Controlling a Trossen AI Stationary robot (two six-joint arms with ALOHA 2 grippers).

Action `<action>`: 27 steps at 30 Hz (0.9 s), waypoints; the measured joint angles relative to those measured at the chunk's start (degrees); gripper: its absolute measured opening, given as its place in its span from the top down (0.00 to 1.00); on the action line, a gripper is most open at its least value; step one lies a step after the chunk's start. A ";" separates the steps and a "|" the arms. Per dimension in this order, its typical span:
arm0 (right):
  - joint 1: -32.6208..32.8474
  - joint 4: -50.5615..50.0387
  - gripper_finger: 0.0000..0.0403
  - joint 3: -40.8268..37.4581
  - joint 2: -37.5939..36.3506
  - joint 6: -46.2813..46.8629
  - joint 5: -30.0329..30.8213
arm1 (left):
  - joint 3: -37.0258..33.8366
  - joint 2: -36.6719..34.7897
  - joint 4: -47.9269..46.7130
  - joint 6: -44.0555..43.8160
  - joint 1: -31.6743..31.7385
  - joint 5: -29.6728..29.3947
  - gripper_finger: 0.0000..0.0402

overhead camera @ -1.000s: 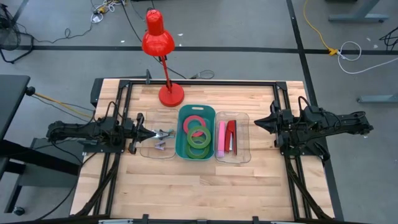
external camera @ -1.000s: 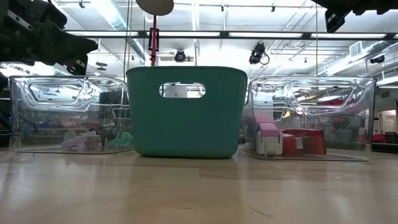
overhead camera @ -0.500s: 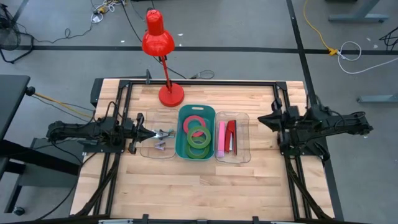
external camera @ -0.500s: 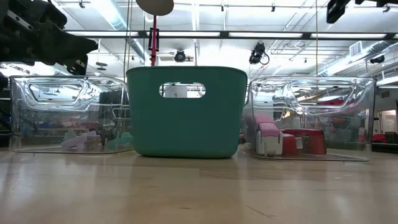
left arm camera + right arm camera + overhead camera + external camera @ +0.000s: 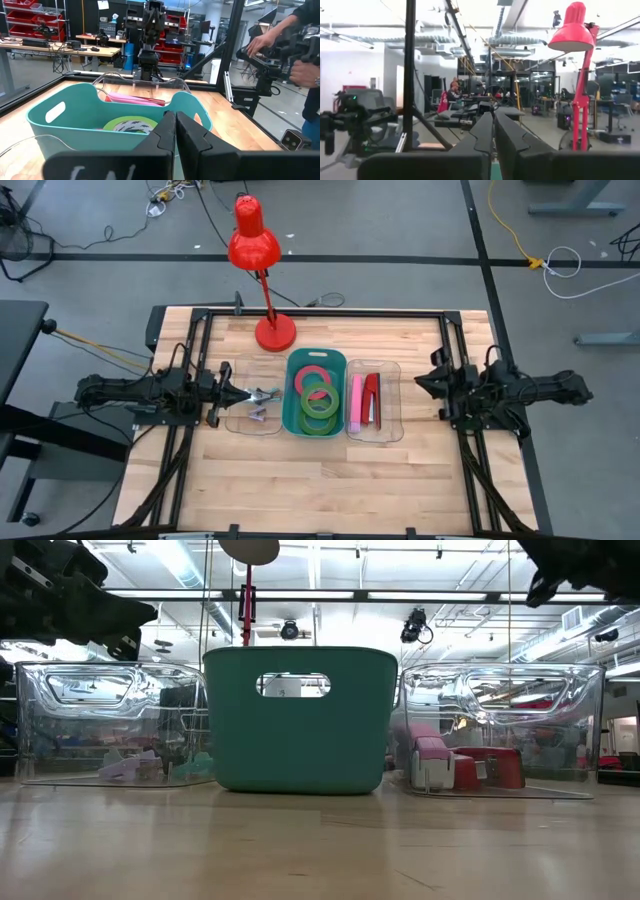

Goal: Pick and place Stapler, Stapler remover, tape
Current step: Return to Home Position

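Left gripper (image 5: 246,393) is hovering over the left clear bin (image 5: 240,423), its fingers (image 5: 167,131) pressed together and holding nothing. Right gripper (image 5: 420,383) is hanging at the right side of the table (image 5: 330,480), just beyond the right clear bin (image 5: 392,420), with its fingers (image 5: 484,131) also together and empty. Removers (image 5: 258,412) are lying in the left clear bin. Red tape (image 5: 314,378) and green tape (image 5: 320,404) are sitting in the teal bin (image 5: 288,395) between the clear bins. Red stapler (image 5: 371,398) and pink stapler (image 5: 356,402) are lying side by side in the right clear bin. Red lamp (image 5: 262,250) is standing at the far edge, behind the bins. A person's hand (image 5: 257,44) is showing in the room beyond.
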 joint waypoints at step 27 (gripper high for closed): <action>-4.35 -3.16 0.95 -6.73 -10.65 -0.42 -3.33 | 0.00 0.00 -0.04 0.01 0.00 0.00 0.95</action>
